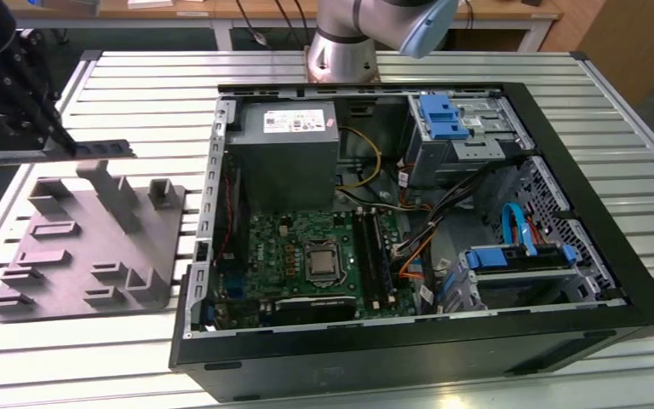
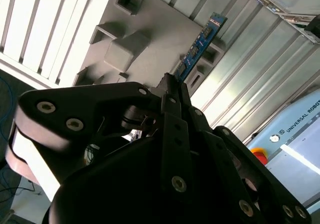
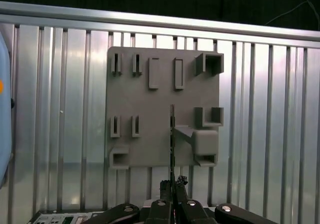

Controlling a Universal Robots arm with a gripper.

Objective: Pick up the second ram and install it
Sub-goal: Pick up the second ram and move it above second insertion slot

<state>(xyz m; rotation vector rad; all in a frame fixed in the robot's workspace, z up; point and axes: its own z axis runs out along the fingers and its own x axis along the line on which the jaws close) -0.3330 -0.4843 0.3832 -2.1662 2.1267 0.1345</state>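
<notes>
Even overhead light; glare on the table slats (image 2: 30, 29); claw (image 2: 172, 83) dark, backlit.

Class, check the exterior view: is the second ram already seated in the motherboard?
No, the pincer holds the second ram above the grey fixture, outside the case.

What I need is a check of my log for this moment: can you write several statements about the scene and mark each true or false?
1. The gripper is shut on the second ram. True.
2. The second ram is seated in the motherboard. False: it is held in the air over the grey fixture.
3. The computer case lies open, its inside showing. True.
4. The grey fixture sits inside the case. False: it lies on the slatted table, at the exterior view's left of the case.
</notes>
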